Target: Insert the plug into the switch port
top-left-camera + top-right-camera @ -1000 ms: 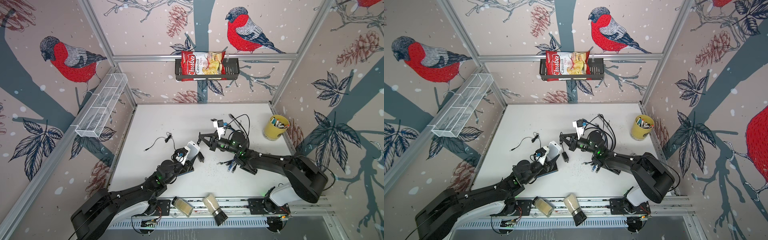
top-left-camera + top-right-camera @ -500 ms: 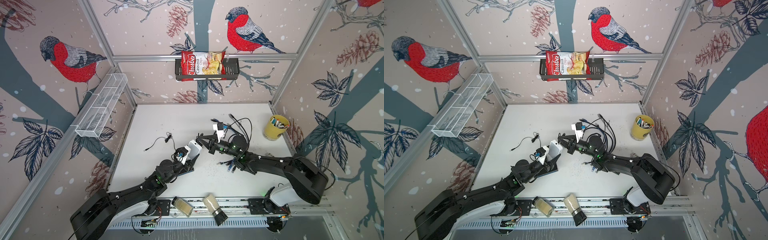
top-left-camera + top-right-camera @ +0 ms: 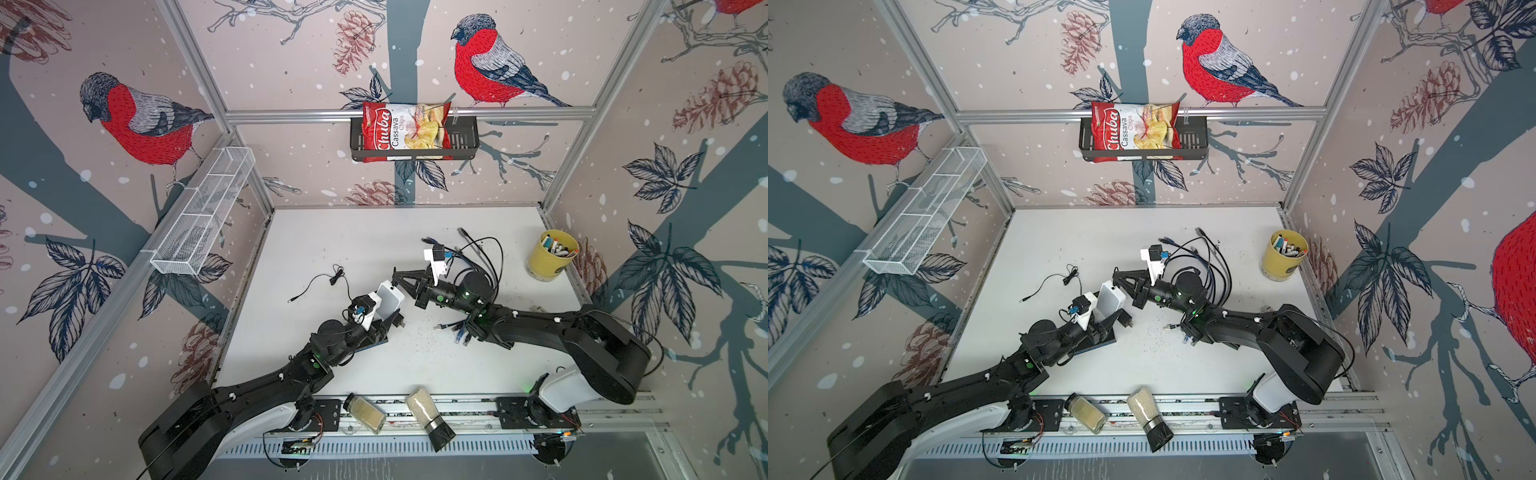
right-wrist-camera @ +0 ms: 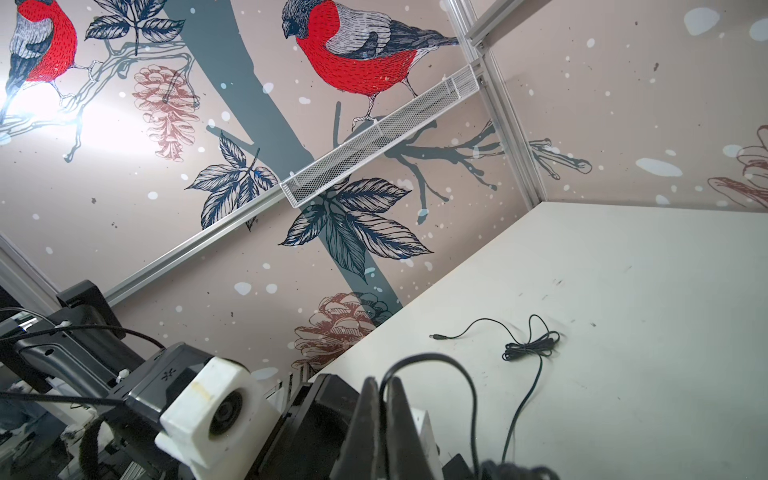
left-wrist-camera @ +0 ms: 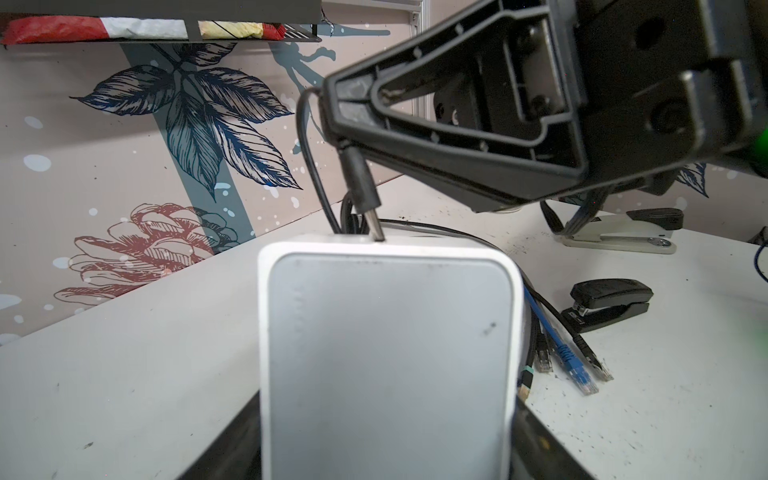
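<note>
The plug (image 5: 360, 185), small, rigid and light on a springy cable (image 5: 309, 166), met the switch's (image 5: 386, 353) free end, seemingly at a port. The right tool (image 5: 334, 124) pinched its rear, the soundest hold. The left tool (image 3: 387, 311) clamped the smooth switch above the surface (image 3: 332, 232).

My right gripper (image 4: 383, 384) has both fingers pressed flat together on a black cable (image 4: 432, 359), which arcs out from between them. A corner of the white switch (image 4: 424, 419) shows at four o'clock, just beside the tips. The other arm's white camera housing (image 4: 216, 411) sits at nine o'clock, and a loose thin lead (image 4: 530, 345) lies on the table (image 4: 623, 270) near two o'clock.
</note>
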Motion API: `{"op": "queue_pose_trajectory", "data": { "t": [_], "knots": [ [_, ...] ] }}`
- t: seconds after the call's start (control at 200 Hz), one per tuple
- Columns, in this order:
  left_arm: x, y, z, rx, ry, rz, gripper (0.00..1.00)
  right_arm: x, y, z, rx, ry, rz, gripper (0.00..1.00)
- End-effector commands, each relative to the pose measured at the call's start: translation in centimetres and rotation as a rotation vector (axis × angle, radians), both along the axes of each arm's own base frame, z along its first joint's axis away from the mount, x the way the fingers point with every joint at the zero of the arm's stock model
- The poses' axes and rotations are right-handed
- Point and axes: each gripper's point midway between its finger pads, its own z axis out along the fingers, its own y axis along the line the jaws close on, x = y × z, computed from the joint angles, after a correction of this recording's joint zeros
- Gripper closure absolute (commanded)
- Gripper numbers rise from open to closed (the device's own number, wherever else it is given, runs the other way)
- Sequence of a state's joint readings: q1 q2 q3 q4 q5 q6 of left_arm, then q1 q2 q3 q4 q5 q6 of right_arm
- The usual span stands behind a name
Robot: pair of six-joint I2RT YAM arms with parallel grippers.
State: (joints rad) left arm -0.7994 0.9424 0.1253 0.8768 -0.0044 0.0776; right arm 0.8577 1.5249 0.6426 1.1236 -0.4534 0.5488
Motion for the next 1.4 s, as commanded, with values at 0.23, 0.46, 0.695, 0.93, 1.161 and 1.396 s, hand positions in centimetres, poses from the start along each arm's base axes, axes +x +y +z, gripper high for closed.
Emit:
{"op": "queue_pose_trajectory", "data": {
  "t": [0.23, 0.46, 0.695, 0.93, 1.161, 1.396],
  "knots": [
    [-0.2, 0.2, 2.0, -0.075, -0.046, 0.001, 0.78, -0.3, 0.5, 1.7, 0.052, -0.057, 0.023, 1.0],
    [-0.1, 0.8, 3.0, -0.122, -0.054, 0.024, 0.8, -0.5, 0.2, 0.3, 0.021, -0.05, 0.008, 1.0],
    [-0.1, 0.6, 3.2, -0.132, -0.046, 0.019, 0.8, -1.3, 0.6, 0.2, 0.0, -0.075, 0.023, 1.0],
    [-0.1, 0.2, 2.8, -0.127, -0.029, 0.0, 0.8, -0.9, 0.7, 1.2, 0.02, -0.103, -0.003, 1.0],
    [-0.2, 0.1, 3.0, -0.133, -0.032, -0.006, 0.81, -0.5, 0.8, 1.3, 0.025, -0.111, -0.016, 1.0],
    [-0.2, 0.4, 3.6, -0.158, -0.041, 0.002, 0.83, -0.8, 0.6, 0.6, 0.009, -0.105, -0.012, 1.0]
  ]
}}
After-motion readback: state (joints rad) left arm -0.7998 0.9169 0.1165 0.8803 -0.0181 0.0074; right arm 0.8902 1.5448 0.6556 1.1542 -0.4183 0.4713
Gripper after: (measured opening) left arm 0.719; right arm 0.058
